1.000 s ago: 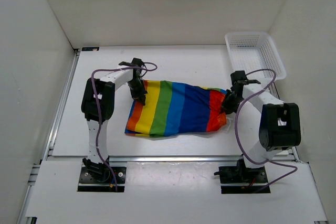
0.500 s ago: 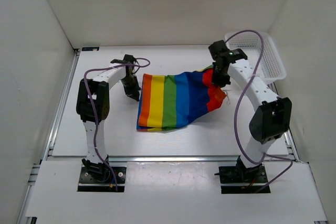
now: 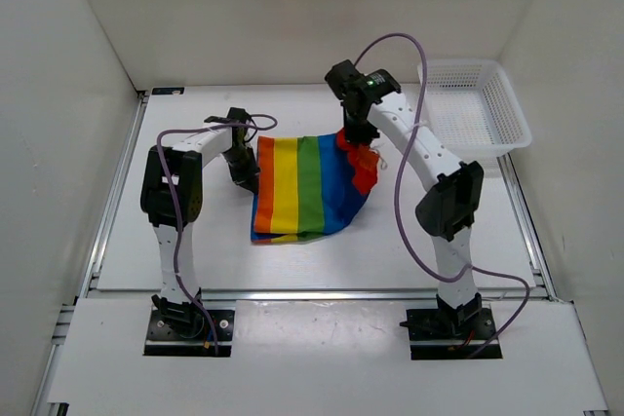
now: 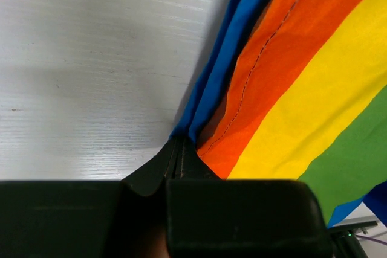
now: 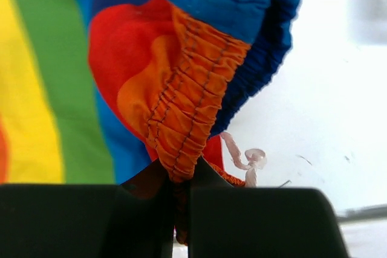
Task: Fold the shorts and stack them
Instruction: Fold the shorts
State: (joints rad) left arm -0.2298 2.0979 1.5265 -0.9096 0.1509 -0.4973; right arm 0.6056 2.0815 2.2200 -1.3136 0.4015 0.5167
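Observation:
The rainbow-striped shorts point(image 3: 302, 187) lie mid-table, their right end lifted and carried over to the left. My left gripper point(image 3: 244, 170) is shut on the shorts' left edge, pinning it to the table; in the left wrist view the jaws meet on the blue and orange layers point(image 4: 208, 116). My right gripper point(image 3: 353, 133) is shut on the gathered orange waistband point(image 5: 190, 119) and holds it raised above the far middle of the shorts. The white drawstring point(image 5: 248, 160) dangles beside the waistband.
A white mesh basket point(image 3: 473, 104) stands at the far right corner. White walls close in the table on three sides. The arm bases sit at the near edge.
My right gripper has carried the waistband end up and to the left, from the shorts' right end to above their middle, folding the fabric over. The left gripper has stayed holding the left edge.

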